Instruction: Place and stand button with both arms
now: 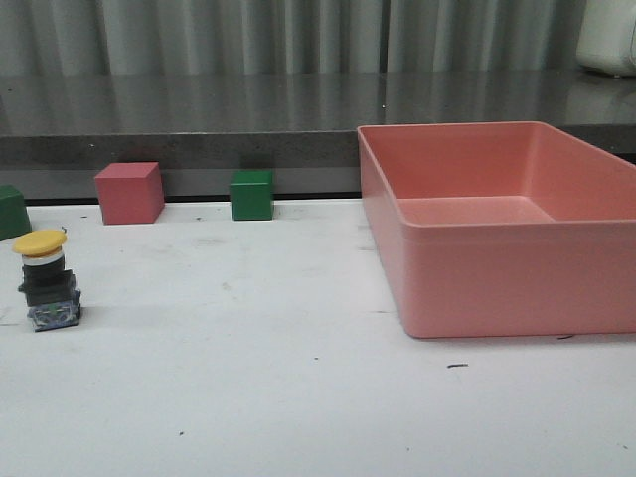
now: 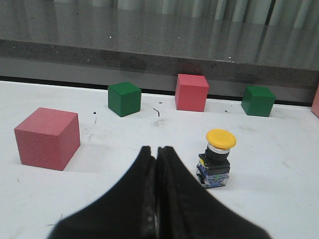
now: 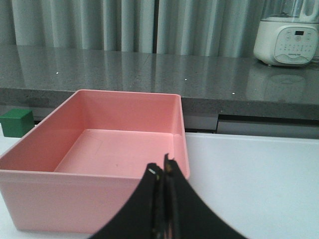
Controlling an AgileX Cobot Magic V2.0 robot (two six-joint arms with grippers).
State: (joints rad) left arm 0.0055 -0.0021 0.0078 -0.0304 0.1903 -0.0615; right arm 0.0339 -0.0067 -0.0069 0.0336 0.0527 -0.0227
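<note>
Button (image 1: 45, 281) stands upright on the white surface (image 1: 298, 397), yellow cap up and terminal base down, far out at about nine o'clock in the front view, well apart from the empty pink bin (image 1: 497, 224) at three o'clock. Neither arm shows in that view. In the left wrist view the left pincer (image 2: 157, 152) is pressed together and holds nothing, with the button just beside its tips at about two o'clock. The right pincer (image 3: 164, 172) is likewise pressed together and empty, pointed at the bin.

By my reading the standing part looks done, so the main danger is undoing it. The button is a round cap over a blocky body about as wide, and a sideways brush from the closed left pincer could tip it. If it must be regrasped, closing on the round cap rather than the squarer body could let it twist or slip. A pink cube (image 2: 48, 138) at nine o'clock of the left pincer and a green cube (image 2: 124, 98) at eleven o'clock could be knocked by a wide swing.
</note>
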